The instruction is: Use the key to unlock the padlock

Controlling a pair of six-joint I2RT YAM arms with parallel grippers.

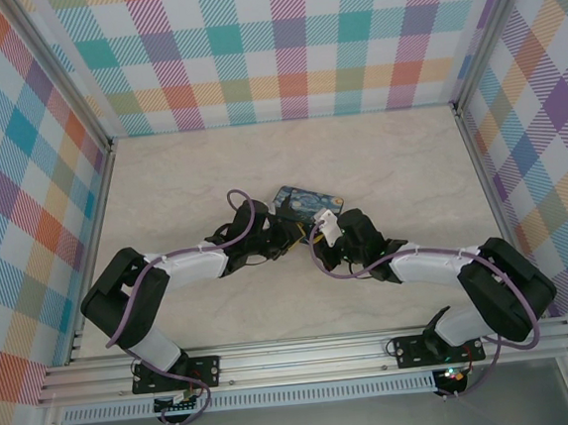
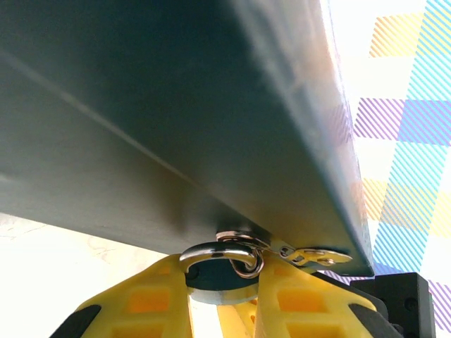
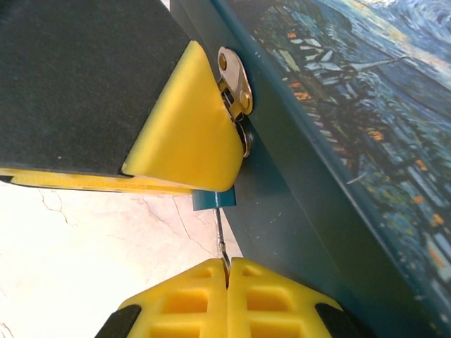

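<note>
Yellow ribbed fingertips of the right gripper (image 3: 227, 271) sit closest in the right wrist view, pressed flat together on the slim grey metal key (image 3: 223, 243). Its thin blade runs straight up from them to the underside of the small blue-teal padlock (image 3: 211, 201). Of the lock, a teal corner peeks out below a yellow finger (image 3: 190, 134) of the left gripper, which has a black pad on its outer face and covers the rest of the lock body.

Just beyond that finger, a silvery metal hasp (image 3: 235, 84) is fixed to the dark teal side of the rectangular box with the swirling starry-night print (image 3: 352, 105).

From the left wrist camera, the left gripper (image 2: 224, 271) is closed around the padlock (image 2: 211, 292), one yellow finger on each side. The thin silvery shackle (image 2: 204, 248) loops up between the fingertips and hangs from the hasp (image 2: 313, 255) at the lower edge of the box (image 2: 176, 105).

Seen from above, the box (image 1: 306, 201) lies near the middle of the pale marbled table (image 1: 389, 163). Both arms converge on its near side, the left gripper (image 1: 291, 234) coming from the left and the right gripper (image 1: 318, 234) from the right, close together. Pastel plaid walls (image 1: 279, 44) stand on the left, right and far sides.
</note>
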